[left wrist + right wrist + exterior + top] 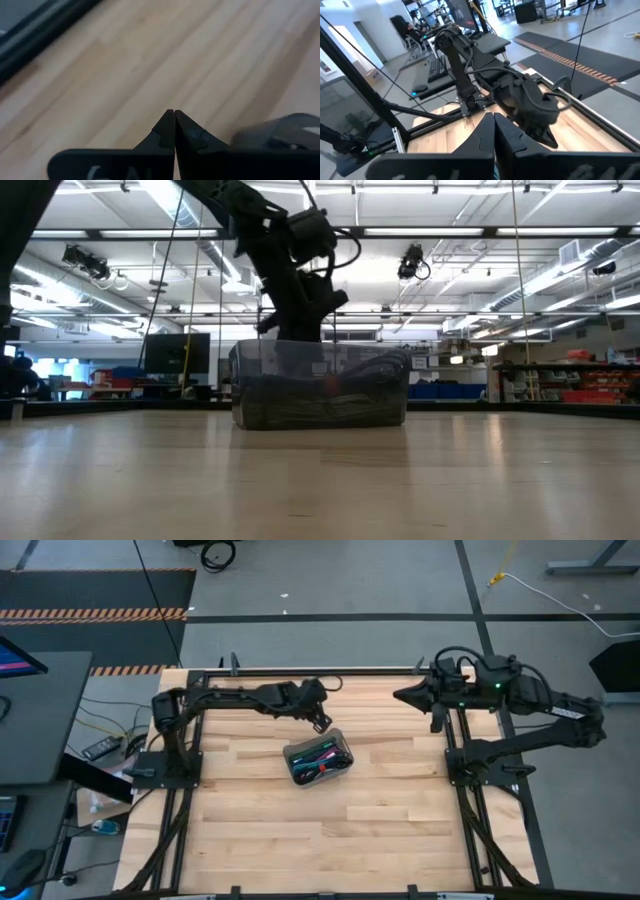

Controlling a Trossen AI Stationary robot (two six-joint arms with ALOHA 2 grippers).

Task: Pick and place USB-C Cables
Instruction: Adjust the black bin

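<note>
A translucent grey tray (319, 757) stands near the middle of the wooden table and holds several USB-C cables (318, 759) in a heap, black, red and green among them. In the low view the tray (320, 385) shows dark cords inside. My left gripper (322, 724) hangs just beyond the tray's far rim, slanting down, shut, with nothing between its fingers (174, 120). My right gripper (400, 695) is raised at the far right of the table, pointing toward the left arm, shut and empty (493, 120).
Bare wood lies around the tray on the near, left and right sides. Black frame rails (300, 672) run along the table's far edge and both sides. In the right wrist view a person sits at desks in the room beyond the table.
</note>
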